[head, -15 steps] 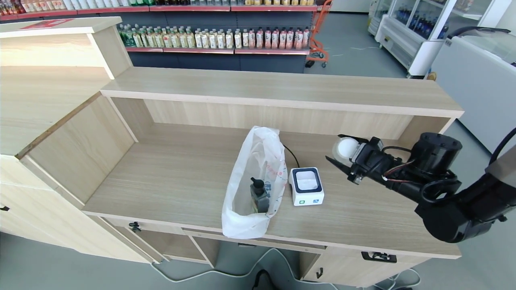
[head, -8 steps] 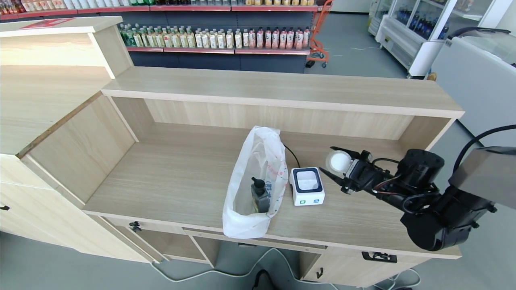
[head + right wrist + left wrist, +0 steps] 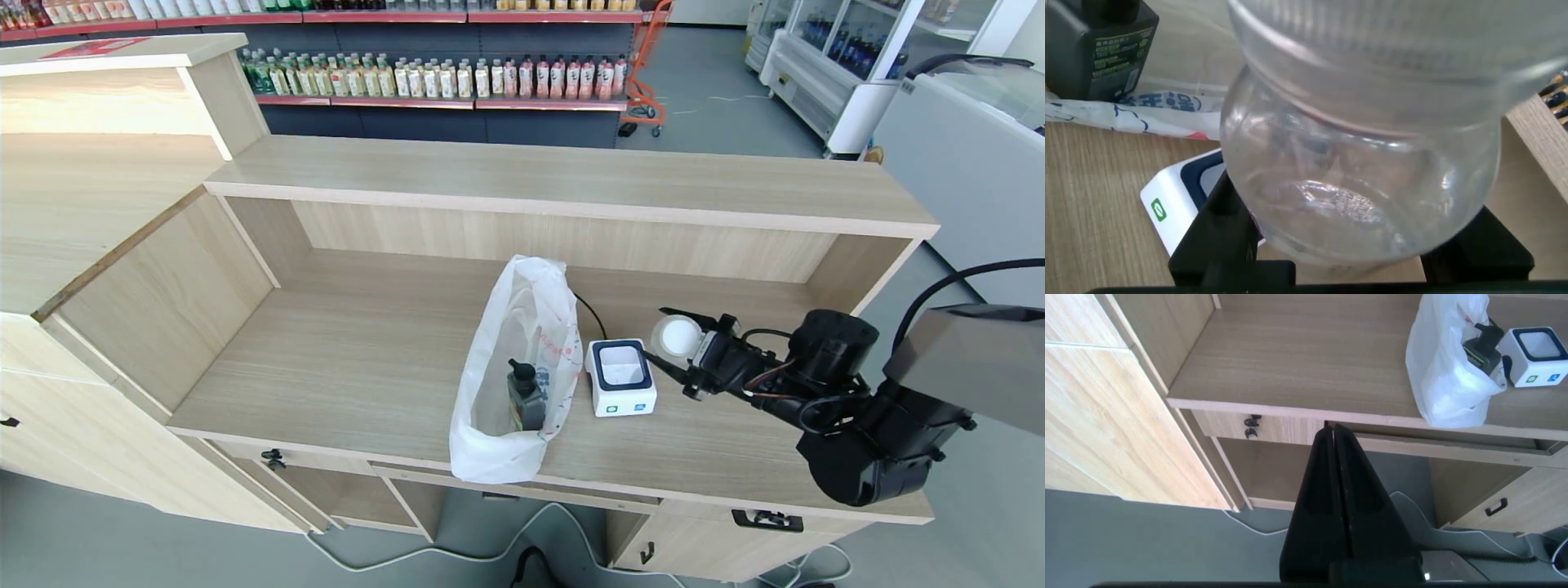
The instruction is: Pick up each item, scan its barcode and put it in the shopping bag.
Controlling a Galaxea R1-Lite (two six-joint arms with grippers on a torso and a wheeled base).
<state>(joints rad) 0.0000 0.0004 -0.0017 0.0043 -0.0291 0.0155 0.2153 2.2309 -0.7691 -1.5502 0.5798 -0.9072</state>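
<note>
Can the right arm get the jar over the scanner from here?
Probably yes. The right gripper, shut on the jar, hangs just beside the scanner with nothing between them; the shopping bag sits on the scanner's far side.

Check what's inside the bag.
One dark pump bottle stands upright inside the bag, seen through its open mouth. The crumpled plastic covers the bag's bottom, so anything lying lower is hidden. The jar is outside, in the right gripper.

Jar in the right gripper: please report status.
Right gripper shut on clear jar, just right of scanner. Left gripper shut, high by counter front. Black bottle in shopping bag. Nothing between jar and scanner.
</note>
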